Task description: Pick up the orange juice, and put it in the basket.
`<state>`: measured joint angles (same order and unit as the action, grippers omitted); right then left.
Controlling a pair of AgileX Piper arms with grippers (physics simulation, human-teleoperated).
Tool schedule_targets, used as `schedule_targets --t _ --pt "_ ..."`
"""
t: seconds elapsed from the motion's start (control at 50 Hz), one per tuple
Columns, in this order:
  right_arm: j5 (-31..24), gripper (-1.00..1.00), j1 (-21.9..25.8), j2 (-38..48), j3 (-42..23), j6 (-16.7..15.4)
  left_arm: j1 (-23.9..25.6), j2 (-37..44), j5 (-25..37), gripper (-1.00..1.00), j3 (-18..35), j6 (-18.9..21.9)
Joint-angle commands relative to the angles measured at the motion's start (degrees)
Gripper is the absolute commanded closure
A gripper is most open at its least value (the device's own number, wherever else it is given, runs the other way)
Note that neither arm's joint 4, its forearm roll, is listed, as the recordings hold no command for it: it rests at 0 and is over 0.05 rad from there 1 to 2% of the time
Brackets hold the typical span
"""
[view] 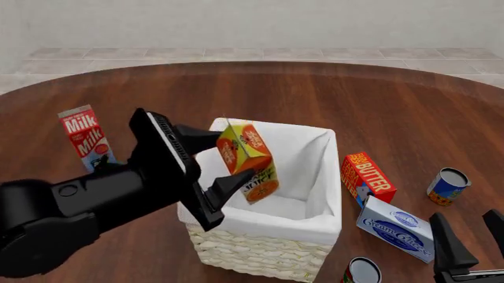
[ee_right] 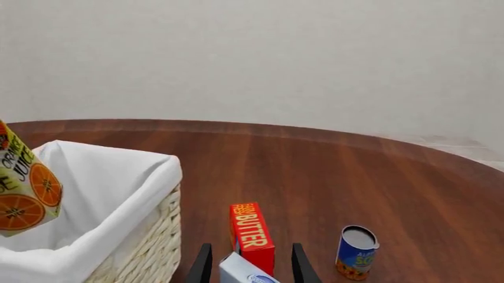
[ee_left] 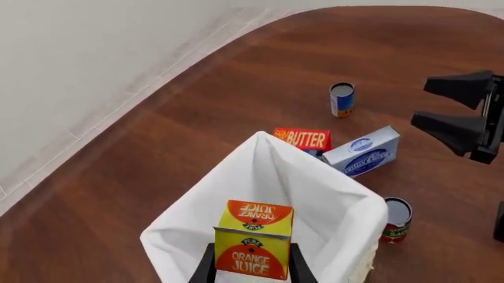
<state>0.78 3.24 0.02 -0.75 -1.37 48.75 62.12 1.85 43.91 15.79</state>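
My left gripper (view: 224, 160) is shut on the orange juice (view: 248, 160), a small orange and yellow gable-top carton, and holds it tilted above the open top of the basket (view: 264, 250). The basket is pale wicker with white cloth lining (view: 319, 177). In the left wrist view the carton (ee_left: 254, 239) sits between my fingers over the lining (ee_left: 268, 177). In the right wrist view the carton (ee_right: 23, 188) hangs over the basket (ee_right: 141, 236). My right gripper (view: 468, 242) is open and empty at the near right; it also shows in the left wrist view (ee_left: 457, 109).
A milk carton (view: 85, 137) stands left of the basket. Right of it are a butter box (view: 367, 175), a cream cheese box (view: 398, 229), a blue and yellow can (view: 447, 186), and a red can (view: 360, 272) near the front edge.
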Motion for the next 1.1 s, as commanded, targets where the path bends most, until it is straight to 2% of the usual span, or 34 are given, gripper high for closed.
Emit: schedule_targets --t 0.02,0.26,0.84,0.86,1.1 --pt "-0.04 -1.0 0.04 0.0 -0.03 0.02 -0.38 2.72 0.56 1.0 1.02 1.11" --pt "0.0 -1.0 0.21 0.0 -0.04 -0.26 -0.35 4.63 1.4 1.0 1.28 -0.1" --pt "0.16 -1.0 0.2 0.0 0.02 -0.33 -2.26 8.9 0.2 1.0 0.73 0.18" --pt "0.19 -1.0 0.21 0.0 0.01 -0.33 -2.05 8.5 0.22 -1.0 0.48 0.44" --pt "0.29 -1.0 0.26 0.0 0.01 -0.4 -2.02 8.04 0.43 -1.0 0.41 0.28"
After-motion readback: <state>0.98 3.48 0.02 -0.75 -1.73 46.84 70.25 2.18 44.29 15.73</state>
